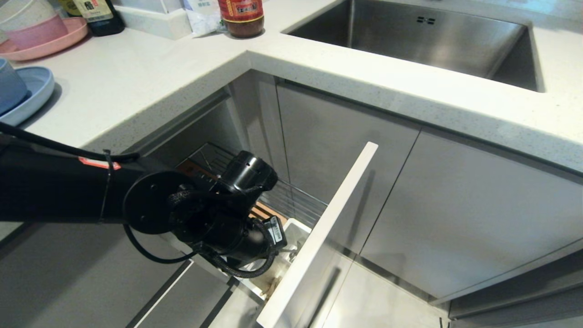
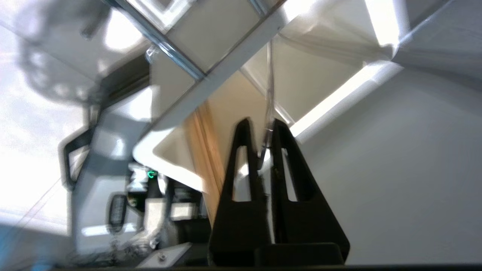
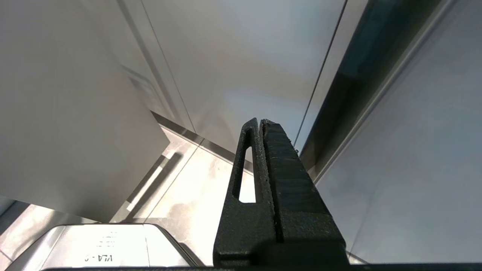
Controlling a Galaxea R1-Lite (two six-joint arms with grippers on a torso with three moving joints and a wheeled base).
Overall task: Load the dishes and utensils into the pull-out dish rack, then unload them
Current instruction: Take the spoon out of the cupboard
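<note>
Here the left gripper [image 2: 260, 126] pinches the spoon [image 2: 269, 86] handle — pointing straight out beyond its tips.

I see a speckled off-white countertop [image 1: 150, 77], a brushed steel-grey sink [image 1: 437, 41] and pale grey cabinet fronts [image 1: 478, 205]. Rack front panel [image 1: 328, 228] reads white on its top edge, with chrome wires [image 1: 291, 198] and a light wooden strip [image 1: 266, 210] behind. Left arm [image 1: 54, 187] is matte black with a small orange mark. Plate [image 1: 34, 91] is light blue, the other plate [image 1: 50, 43] pink. The sauce bottle [image 1: 241, 16] has a red label.
</note>
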